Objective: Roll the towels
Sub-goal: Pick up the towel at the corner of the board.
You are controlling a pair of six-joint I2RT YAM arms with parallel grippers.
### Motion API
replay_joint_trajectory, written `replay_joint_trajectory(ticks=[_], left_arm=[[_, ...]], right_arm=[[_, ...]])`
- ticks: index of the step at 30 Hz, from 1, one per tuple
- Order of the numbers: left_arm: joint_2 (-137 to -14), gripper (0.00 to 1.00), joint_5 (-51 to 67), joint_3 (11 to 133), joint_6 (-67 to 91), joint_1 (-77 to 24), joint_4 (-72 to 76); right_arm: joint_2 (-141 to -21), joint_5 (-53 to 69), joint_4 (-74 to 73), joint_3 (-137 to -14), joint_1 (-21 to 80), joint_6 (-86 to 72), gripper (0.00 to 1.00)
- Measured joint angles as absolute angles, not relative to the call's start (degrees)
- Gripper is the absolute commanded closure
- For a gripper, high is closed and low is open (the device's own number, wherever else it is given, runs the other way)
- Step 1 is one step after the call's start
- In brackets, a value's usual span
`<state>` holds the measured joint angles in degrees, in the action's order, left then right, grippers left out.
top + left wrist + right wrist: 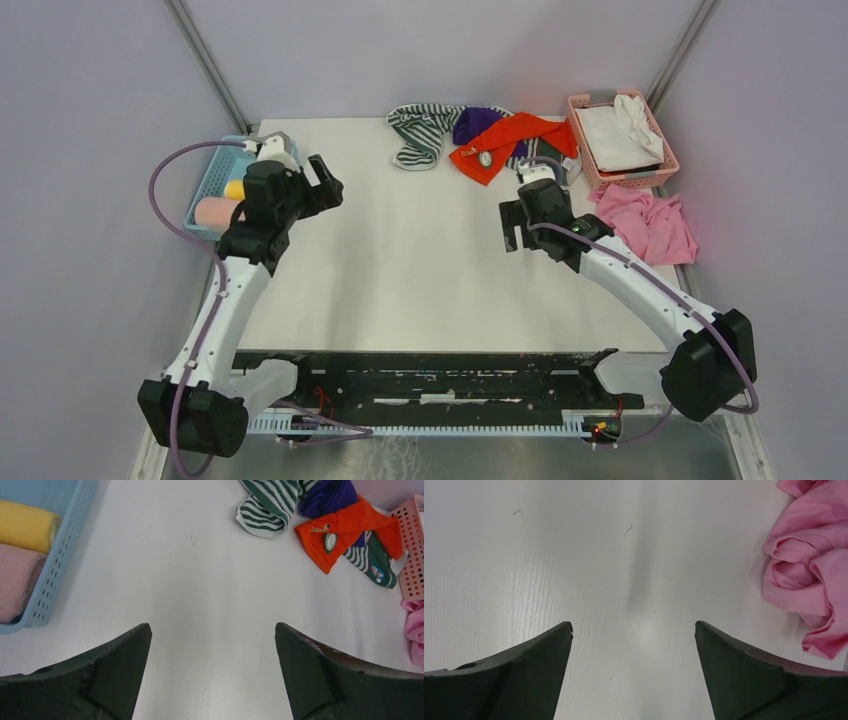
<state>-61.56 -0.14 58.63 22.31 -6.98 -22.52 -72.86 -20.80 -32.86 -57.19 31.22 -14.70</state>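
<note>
Pink towel lies near the released right end effector; left end effector released.

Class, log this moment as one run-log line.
left gripper: open | right gripper: open | blue basket: yellow roll, pink roll | loose pink towel: unrolled

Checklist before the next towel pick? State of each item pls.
1. Left gripper open and empty: ok.
2. Right gripper open and empty: ok.
3. Bare table in the middle for rolling: ok.
4. Pink towel lying flat: not ok, crumpled.
5. Orange-red towel clear of others: not ok, it lies over the purple towel and a green striped towel.
6. Room left in the blue basket: cannot tell.
</note>
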Motion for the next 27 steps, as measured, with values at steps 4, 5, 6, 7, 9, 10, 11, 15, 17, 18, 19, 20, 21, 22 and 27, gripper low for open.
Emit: replay_joint_trajectory(ticks=[4, 5, 6, 7, 9, 10, 11, 15, 17, 18, 19, 20, 21, 22, 27], left_arm=[[-57.9, 0.01, -5.5, 57.7, 20.1, -12.0, -22.6], [-56.8, 0.01, -6.5, 57.4, 19.6, -12.9, -22.7], [-55.7, 0.01, -7.6, 56.8, 19.2, -13.9, -22.7], [-54.1, 0.01, -8.9, 56.1, 18.8, -14.8, -22.7], [-50.8, 0.01, -11.0, 54.8, 18.2, -15.6, -22.6], [-48.9, 0.01, -12.2, 54.1, 17.7, -15.7, -22.5], [-47.1, 0.01, -13.3, 53.4, 17.5, -15.8, -22.4], [-41.8, 0.01, -16.8, 50.4, 17.0, -15.9, -22.2], [-40.0, 0.01, -18.5, 49.4, 17.0, -15.9, -22.2], [-39.5, 0.01, -19.4, 49.1, 17.0, -15.9, -22.2], [-39.1, 0.01, -20.0, 48.9, 17.0, -15.9, -22.2], [-38.9, 0.01, -20.6, 48.7, 17.0, -15.9, -22.2], [-38.6, 0.01, -21.0, 48.7, 17.0, -15.9, -22.2], [-38.5, 0.01, -21.3, 48.7, 17.0, -15.9, -22.2], [-38.6, 0.01, -21.5, 48.7, 17.0, -15.9, -22.2]], right_arm=[[-70.5, -20.2, -34.3, -57.2, 26.4, -16.9, 0.00], [-70.0, -20.0, -34.4, -57.2, 25.2, -17.4, 0.00], [-69.3, -19.3, -34.5, -57.2, 23.7, -18.1, 0.00], [-68.8, -18.9, -34.5, -57.2, 22.3, -18.8, 0.00], [-67.9, -17.5, -34.6, -57.2, 19.2, -20.4, 0.00], [-67.6, -16.9, -34.6, -57.2, 18.0, -21.0, 0.00], [-67.3, -16.4, -34.5, -57.1, 17.0, -21.5, 0.00], [-63.7, -15.3, -33.5, -54.8, 14.8, -22.8, 0.00], [-60.8, -15.5, -33.2, -53.1, 14.2, -22.8, 0.00], [-59.5, -15.6, -33.1, -52.5, 14.0, -22.7, 0.00], [-58.2, -15.7, -32.7, -52.0, 13.9, -22.7, 0.00], [-57.3, -15.7, -32.2, -51.6, 13.7, -22.7, 0.00], [-56.5, -15.7, -31.3, -51.2, 13.7, -22.7, 0.00], [-56.2, -15.5, -30.3, -51.0, 13.7, -22.6, 0.00], [-61.9, -11.6, -22.5, -50.8, 13.7, -22.7, 0.00]])
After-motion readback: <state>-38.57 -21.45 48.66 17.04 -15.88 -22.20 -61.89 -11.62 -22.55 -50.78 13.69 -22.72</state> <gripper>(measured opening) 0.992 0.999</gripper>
